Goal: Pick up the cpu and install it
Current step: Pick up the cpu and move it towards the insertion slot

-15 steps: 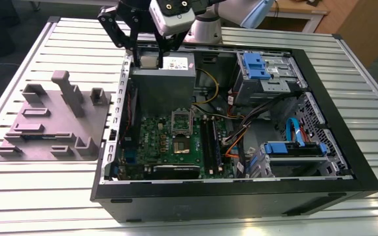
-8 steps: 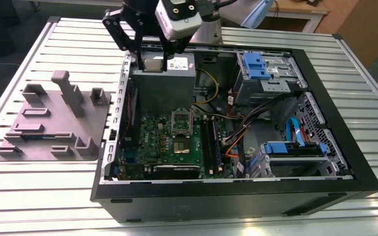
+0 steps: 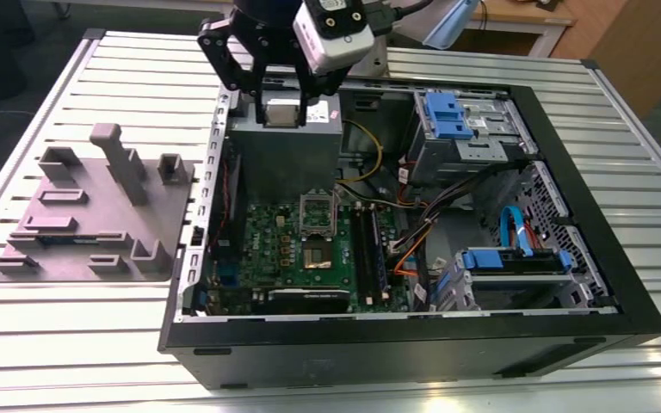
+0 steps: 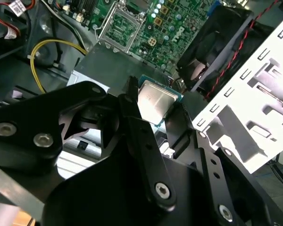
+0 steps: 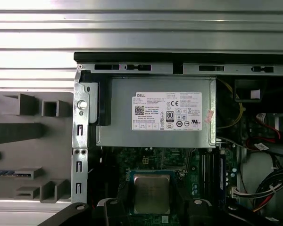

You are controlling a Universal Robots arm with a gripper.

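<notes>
The cpu [image 3: 282,109], a small square chip with a pale metal top, hangs between the black fingers of my gripper [image 3: 282,115], which is shut on it. It is held above the grey power supply box [image 3: 290,151] at the back of the open computer case [image 3: 423,348]. In both wrist views the cpu [image 4: 152,100] [image 5: 152,192] sits edge-on to the two fingers [image 4: 128,101]. The green motherboard [image 3: 273,258] lies lower in the case, with its metal socket frame [image 3: 317,208] [image 4: 117,27] and the socket [image 3: 316,255] nearer the front, apart from the chip.
A grey moulded fixture plate [image 3: 89,215] lies on the slatted metal table [image 3: 55,344] at the exterior view's left. Inside the case are blue-tabbed drive cages [image 3: 463,120] [image 3: 515,262], a yellow cable [image 4: 42,52], orange and black wires, and a black fan [image 4: 217,42].
</notes>
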